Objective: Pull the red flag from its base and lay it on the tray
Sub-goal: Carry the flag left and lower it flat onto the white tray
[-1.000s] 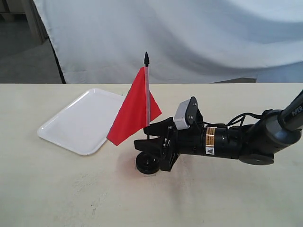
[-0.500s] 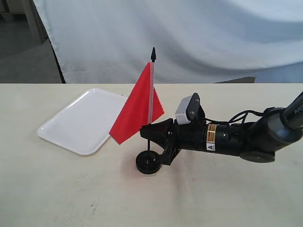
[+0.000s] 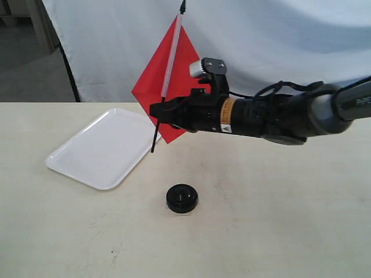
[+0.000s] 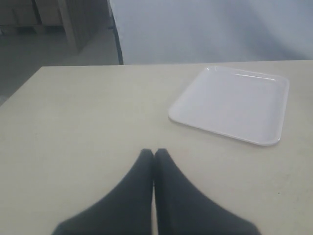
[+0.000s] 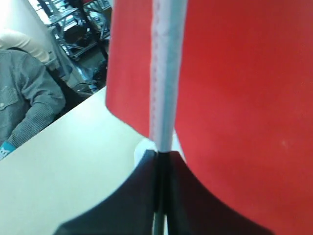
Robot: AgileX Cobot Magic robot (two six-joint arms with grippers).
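Observation:
My right gripper (image 3: 157, 109) is shut on the pole of the red flag (image 3: 177, 69) and holds it in the air, tilted, with the pole's black lower end hanging just off the white tray's near right edge (image 3: 98, 147). The black round base (image 3: 182, 198) stands alone on the table, below and to the right of the pole's end. In the right wrist view the red flag (image 5: 234, 88) fills the right and upper part of the frame, and the right gripper (image 5: 161, 155) pinches its pole. My left gripper (image 4: 154, 152) is shut with nothing in it, well above the table, with the tray (image 4: 234, 105) ahead of it.
A white cloth backdrop (image 3: 243, 40) hangs behind the table. The table's far edge (image 3: 35, 103) runs behind the tray. A person in a grey shirt (image 5: 24, 93) sits beyond the table in the right wrist view.
My right gripper has lifted the flag straight out of the base and carried it up and a little left, tilting the pole. The base stays where it was.

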